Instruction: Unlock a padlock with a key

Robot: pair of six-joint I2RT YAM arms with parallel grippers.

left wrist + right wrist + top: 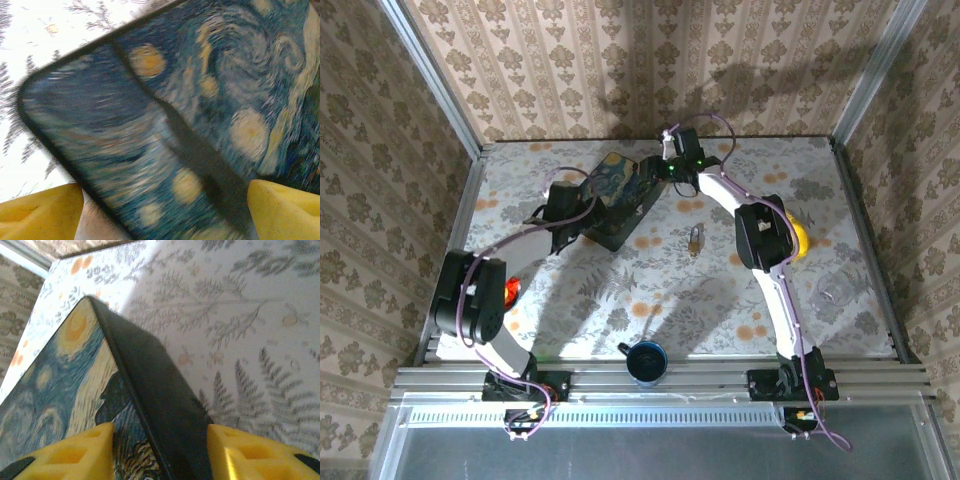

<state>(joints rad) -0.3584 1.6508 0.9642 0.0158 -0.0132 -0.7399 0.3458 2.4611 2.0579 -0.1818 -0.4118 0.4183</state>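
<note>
**Both end effectors at the box, padlock lying loose beside it**

The dark blue painted box (620, 200) sits toward the far side of the worktop (620, 300). The padlock (695, 238), small and brass-coloured, lies flat just to the box's right and a little nearer the arm bases. It is apart from the box and nothing is touching it. I cannot make out a key anywhere around the box.

The left end effector (165, 220) hangs over the box's left end with its jaws wide. One finger is off the rounded corner and the other is above the painted lid, and nothing is held. The right end effector (160, 455) is at the box's far right corner with its jaws about half apart. They straddle the edge where the lid meets the dark side wall. They are not seen clamped, and whether a pad touches the wall I cannot tell.

Judged risks from here:
- The right jaws bear on a sharp edge rather than on two flat faces. Closing there could let them slip off or twist the box.
- The left jaws would catch one corner only, which could turn the box.
- A box pushed to the right could knock the padlock, which would then need finding again.
</note>
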